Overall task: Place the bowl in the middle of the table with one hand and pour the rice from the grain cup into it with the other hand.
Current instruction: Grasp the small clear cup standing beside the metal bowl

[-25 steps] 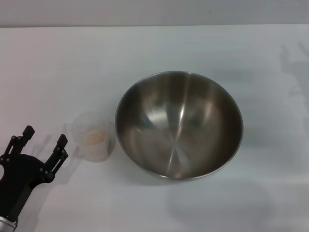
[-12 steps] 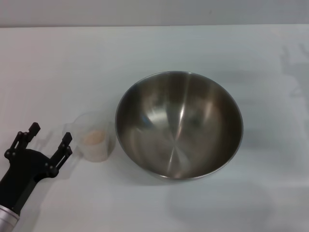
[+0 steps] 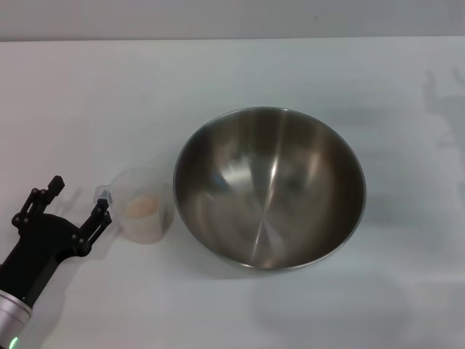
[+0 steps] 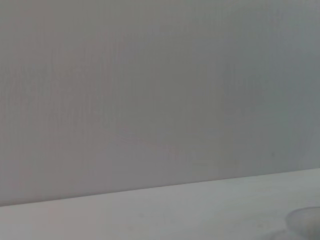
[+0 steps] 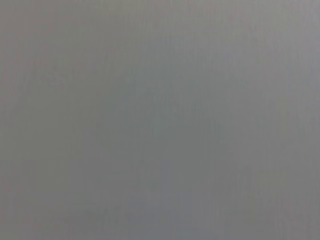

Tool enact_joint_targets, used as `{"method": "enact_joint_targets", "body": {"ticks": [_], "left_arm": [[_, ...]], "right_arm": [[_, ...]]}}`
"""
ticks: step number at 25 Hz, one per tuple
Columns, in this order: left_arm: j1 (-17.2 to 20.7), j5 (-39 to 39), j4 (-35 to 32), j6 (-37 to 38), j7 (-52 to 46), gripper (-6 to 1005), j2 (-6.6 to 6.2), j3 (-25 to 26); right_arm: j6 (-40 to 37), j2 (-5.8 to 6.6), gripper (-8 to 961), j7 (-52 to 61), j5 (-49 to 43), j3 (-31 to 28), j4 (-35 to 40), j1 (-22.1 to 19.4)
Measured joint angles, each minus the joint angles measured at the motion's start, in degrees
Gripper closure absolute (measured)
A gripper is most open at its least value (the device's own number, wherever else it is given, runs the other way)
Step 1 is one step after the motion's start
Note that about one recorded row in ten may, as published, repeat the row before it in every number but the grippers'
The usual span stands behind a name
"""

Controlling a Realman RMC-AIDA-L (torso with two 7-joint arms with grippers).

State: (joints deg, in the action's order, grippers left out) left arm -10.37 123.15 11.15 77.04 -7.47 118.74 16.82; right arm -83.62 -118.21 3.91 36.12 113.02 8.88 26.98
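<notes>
The large steel bowl (image 3: pixel 269 187) sits on the white table (image 3: pixel 232 80) near its middle, with nothing in it. The small frosted grain cup (image 3: pixel 142 204) stands just left of the bowl, almost touching its rim, with beige rice (image 3: pixel 141 206) in its bottom. My left gripper (image 3: pixel 80 198) is open at the front left, its nearer fingertip close to the cup's left side, apart from it. In the left wrist view a faint edge of the cup (image 4: pixel 305 222) shows on the table. My right gripper is out of view.
The left arm (image 3: pixel 29 265) enters from the front left corner. A plain grey wall (image 4: pixel 160 90) stands behind the table's far edge. The right wrist view shows only plain grey.
My left gripper has moved forward and right towards the cup, still open. The cup and the bowl have not moved.
</notes>
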Motion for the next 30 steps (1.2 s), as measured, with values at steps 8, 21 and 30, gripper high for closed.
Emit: {"method": "enact_joint_targets", "body": {"ticks": [8,21,30], "left_arm": [[-0.7,0.0,0.3,-1.4,0.0,343,0.01,0.6],[-0.6,-0.1,0.7,-1.0,0.0,604,0.09,1.1],[-1.1,-0.1,0.7,-0.9,0.0,814,0.15,1.4]], "right_arm": [[0.0,0.00,506,0.0,0.0,0.0,0.0,0.0],[0.1,0.00,505,-0.1,0.0,0.0,0.2,0.1],[-0.2,-0.09,506,-0.1,0.0,0.0,0.3,0.0]]}}
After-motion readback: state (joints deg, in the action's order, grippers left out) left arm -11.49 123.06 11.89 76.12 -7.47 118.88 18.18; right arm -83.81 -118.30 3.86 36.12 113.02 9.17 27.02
